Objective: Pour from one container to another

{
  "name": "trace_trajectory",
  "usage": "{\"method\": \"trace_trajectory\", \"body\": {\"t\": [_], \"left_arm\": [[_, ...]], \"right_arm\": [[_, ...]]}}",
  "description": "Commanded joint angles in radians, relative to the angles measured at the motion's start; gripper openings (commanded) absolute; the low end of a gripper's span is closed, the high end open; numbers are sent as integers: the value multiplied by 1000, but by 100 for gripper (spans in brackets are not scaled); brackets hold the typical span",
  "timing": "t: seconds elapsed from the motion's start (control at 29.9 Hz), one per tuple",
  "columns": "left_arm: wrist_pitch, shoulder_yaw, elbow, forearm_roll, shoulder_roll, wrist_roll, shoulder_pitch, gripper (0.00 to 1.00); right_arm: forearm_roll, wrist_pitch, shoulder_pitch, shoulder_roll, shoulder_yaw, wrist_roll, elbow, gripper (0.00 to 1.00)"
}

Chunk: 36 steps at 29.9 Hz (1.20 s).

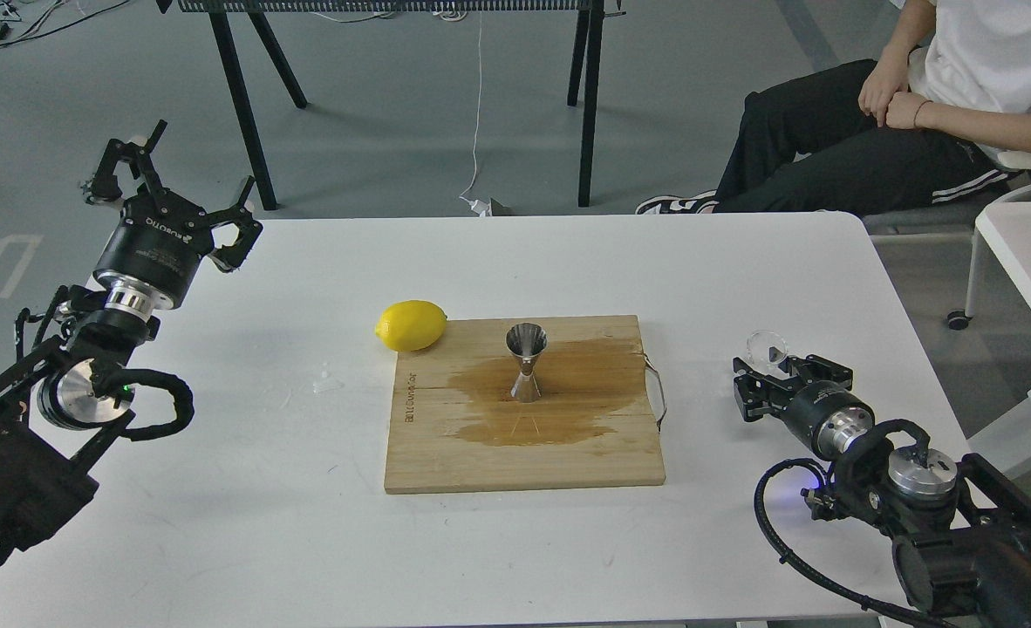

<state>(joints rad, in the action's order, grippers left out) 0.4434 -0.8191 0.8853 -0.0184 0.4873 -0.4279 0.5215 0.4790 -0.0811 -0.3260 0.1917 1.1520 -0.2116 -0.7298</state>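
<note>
The steel hourglass jigger stands upright on the wet patch of the wooden cutting board. The small clear cup is off the board's right side, low over the table, with the fingers of my right gripper closed around its lower part. I cannot make out any liquid in it. My left gripper is raised at the table's far left edge, open and empty, far from both containers.
A yellow lemon lies at the board's back left corner. A metal handle sticks out of the board's right edge. A small clear spill sits left of the board. A seated person is beyond the table's far right corner.
</note>
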Motion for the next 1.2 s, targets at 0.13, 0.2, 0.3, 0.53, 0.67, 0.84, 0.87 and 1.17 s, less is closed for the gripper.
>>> {"method": "trace_trajectory", "body": {"t": [0.13, 0.2, 0.3, 0.53, 0.67, 0.84, 0.87, 1.17], "left_arm": [[1, 0, 1, 0, 4, 0, 0, 100], [3, 0, 1, 0, 4, 0, 0, 100], [1, 0, 1, 0, 4, 0, 0, 100], [1, 0, 1, 0, 4, 0, 0, 100], [1, 0, 1, 0, 2, 0, 0, 100], [3, 0, 1, 0, 4, 0, 0, 100], [3, 0, 1, 0, 5, 0, -2, 100], [3, 0, 1, 0, 8, 0, 0, 100]], "right_arm": [[1, 11, 1, 0, 0, 3, 3, 92], [1, 8, 1, 0, 0, 5, 3, 92], [1, 0, 13, 0, 0, 5, 0, 91], [1, -3, 16, 0, 2, 3, 0, 89], [1, -3, 13, -2, 3, 5, -2, 93], [3, -5, 39, 8, 14, -6, -40, 94], [3, -8, 51, 20, 12, -8, -68, 94], [3, -130, 139, 123, 23, -2, -309, 95]]}}
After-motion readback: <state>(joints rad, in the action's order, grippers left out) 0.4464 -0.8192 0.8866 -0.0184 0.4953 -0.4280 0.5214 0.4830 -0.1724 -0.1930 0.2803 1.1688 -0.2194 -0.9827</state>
